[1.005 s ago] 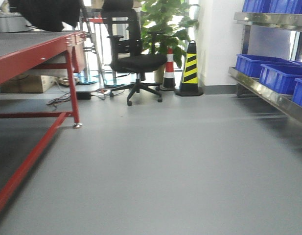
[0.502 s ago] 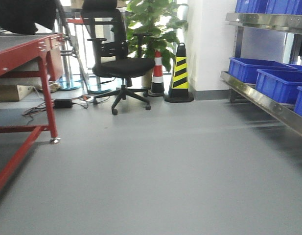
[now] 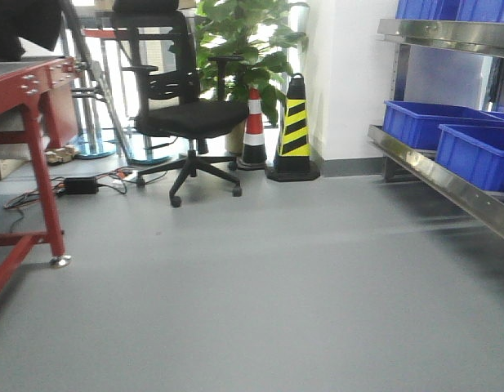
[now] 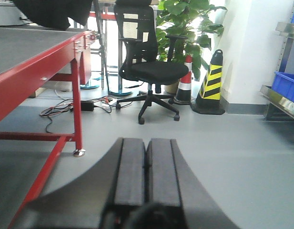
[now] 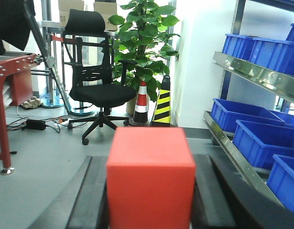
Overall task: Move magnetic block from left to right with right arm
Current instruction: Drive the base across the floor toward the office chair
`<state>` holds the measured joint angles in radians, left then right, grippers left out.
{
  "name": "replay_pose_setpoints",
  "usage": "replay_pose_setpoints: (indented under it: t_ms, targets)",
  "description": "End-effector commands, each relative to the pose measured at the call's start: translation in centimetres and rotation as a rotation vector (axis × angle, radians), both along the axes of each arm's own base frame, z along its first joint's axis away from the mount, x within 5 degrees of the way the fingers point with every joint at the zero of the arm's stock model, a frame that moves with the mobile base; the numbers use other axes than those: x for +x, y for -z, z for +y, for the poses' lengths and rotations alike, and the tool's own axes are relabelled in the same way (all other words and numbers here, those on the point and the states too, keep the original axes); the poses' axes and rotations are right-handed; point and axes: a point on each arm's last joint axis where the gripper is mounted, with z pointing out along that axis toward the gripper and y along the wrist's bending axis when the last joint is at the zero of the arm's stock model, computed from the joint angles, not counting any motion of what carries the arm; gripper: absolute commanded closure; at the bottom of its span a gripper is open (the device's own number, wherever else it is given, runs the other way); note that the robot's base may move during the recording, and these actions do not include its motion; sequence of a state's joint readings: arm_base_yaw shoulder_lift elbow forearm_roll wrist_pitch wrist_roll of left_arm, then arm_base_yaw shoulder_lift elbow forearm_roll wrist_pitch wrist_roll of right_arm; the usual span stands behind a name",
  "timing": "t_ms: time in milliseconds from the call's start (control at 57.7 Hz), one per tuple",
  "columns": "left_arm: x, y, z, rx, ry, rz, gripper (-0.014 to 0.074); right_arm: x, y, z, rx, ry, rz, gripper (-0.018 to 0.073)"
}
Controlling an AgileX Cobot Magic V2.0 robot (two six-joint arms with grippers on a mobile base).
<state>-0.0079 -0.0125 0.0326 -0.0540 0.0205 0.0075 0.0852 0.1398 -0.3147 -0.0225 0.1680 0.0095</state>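
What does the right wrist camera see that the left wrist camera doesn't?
Only the right wrist view shows the magnetic block, a red cube clamped in the right end effector. Only the left wrist view shows the left end effector, shut with nothing in it, and a wide stretch of the red table and its grey top. Both show the black office chair, the potted plant, the red-and-white cone, the yellow-and-black cone and the grey floor.

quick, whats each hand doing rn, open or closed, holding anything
left hand: closed, nothing between the fingers
right hand: closed on the red magnetic block
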Motion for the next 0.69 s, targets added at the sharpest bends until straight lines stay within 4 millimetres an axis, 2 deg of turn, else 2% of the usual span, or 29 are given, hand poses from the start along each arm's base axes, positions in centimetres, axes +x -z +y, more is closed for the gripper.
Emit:
replay_pose_setpoints:
  t_ms: [0, 676]
  targets:
    - [-0.12, -0.55, 0.05, -0.011, -0.006, -0.087, 0.0722, -0.25, -1.69, -0.03, -0.012, 0.006, -0.106, 0.0312]
    - [-0.12, -0.55, 0.05, -0.011, -0.006, -0.087, 0.0722, -0.25, -1.69, -0.03, -0.012, 0.006, -0.106, 0.0312]
